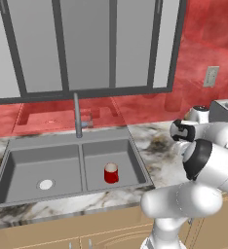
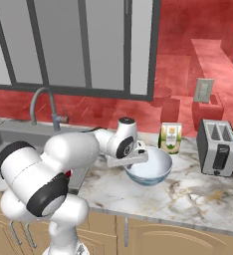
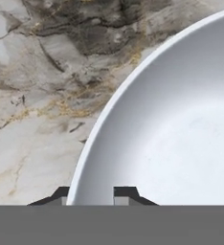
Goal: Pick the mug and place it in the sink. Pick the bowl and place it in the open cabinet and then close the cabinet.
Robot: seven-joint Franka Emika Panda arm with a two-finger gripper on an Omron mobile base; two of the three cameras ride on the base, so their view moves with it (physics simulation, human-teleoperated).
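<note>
The two dark fingers (image 3: 90,195) straddle the near rim of the bowl (image 3: 176,134), one tip outside the wall and one inside, still open around that rim. Beyond the outer finger lies bare marbled bench (image 3: 32,119); beyond the inner finger the bowl's plain white inside slopes away. From the right base view the arm folds low over the bench, its forearm running level from the big elbow to a wrist that turns the hand down onto the bowl's (image 2: 149,168) left edge; the bowl sits upright on the bench (image 2: 188,194), with a small carton (image 2: 170,138) just behind it and a toaster (image 2: 217,147) farther to the right. The left base view, looking across the arm's shoulder, takes in what lies well to the left of the fingers: the grey sink (image 1: 62,165) with its tall faucet (image 1: 77,116), and the red mug (image 1: 111,173) standing upright in the right basin.
</note>
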